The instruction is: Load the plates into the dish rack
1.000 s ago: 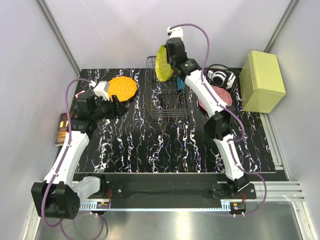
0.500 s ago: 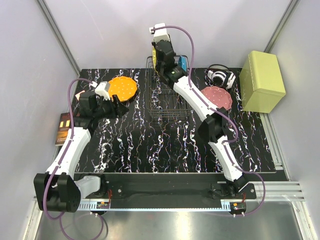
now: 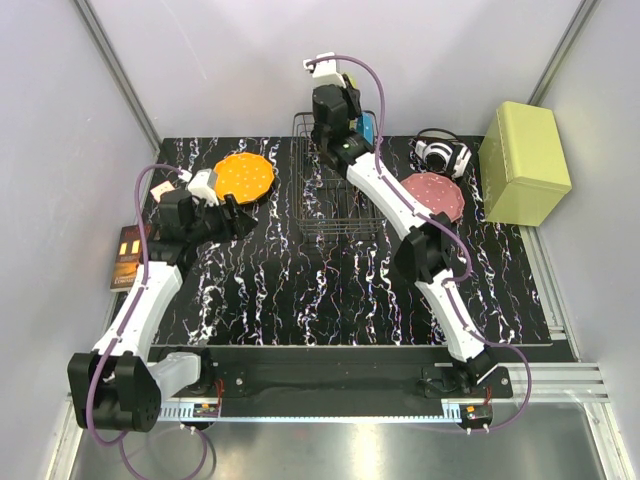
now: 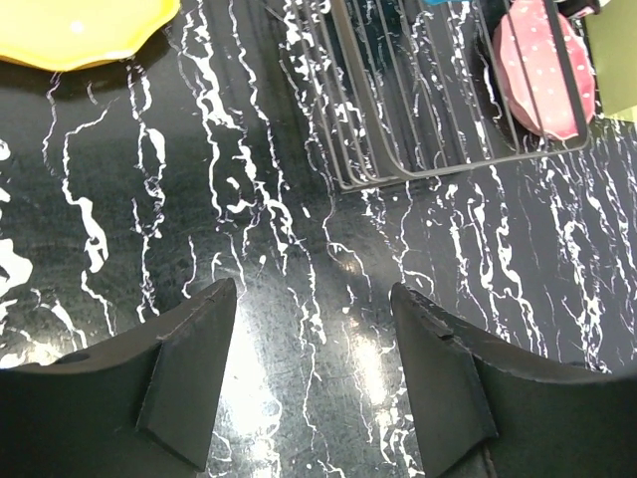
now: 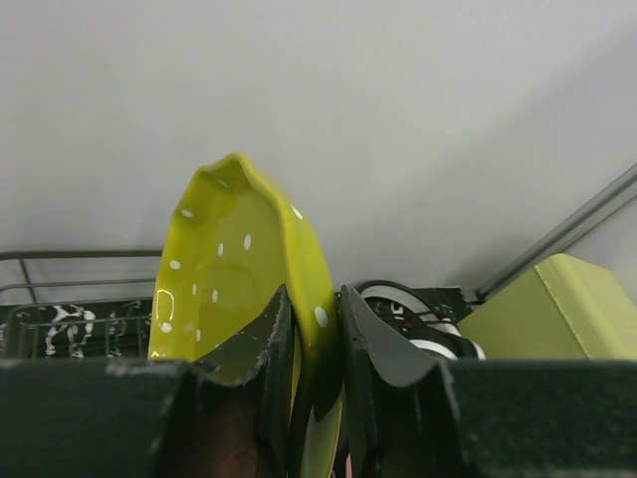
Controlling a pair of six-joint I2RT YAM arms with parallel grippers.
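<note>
Grey walls close in a black, white-veined tabletop [image 3: 300, 290] carrying the dish rack [image 3: 336, 234], and the yellow-green plate [image 5: 239, 279] stands on edge above the rack's far end. The risk, as I judge it, is the thin rim grip: if the plate meets a prong off-line going down, it could twist, slip or land across the wires. The right gripper [image 5: 314, 299] has its fingers nearly closed on the plate's near rim, and most of the plate extends past the fingertips. A blue plate [image 3: 367, 128] sits at the rack's far right corner (inside or just outside, I cannot tell). The pink plate [image 3: 432, 193] lies right of the rack and the orange plate [image 3: 245, 176] left. The left gripper [image 4: 311, 294] hovers left of the rack, wide open and empty.
</note>
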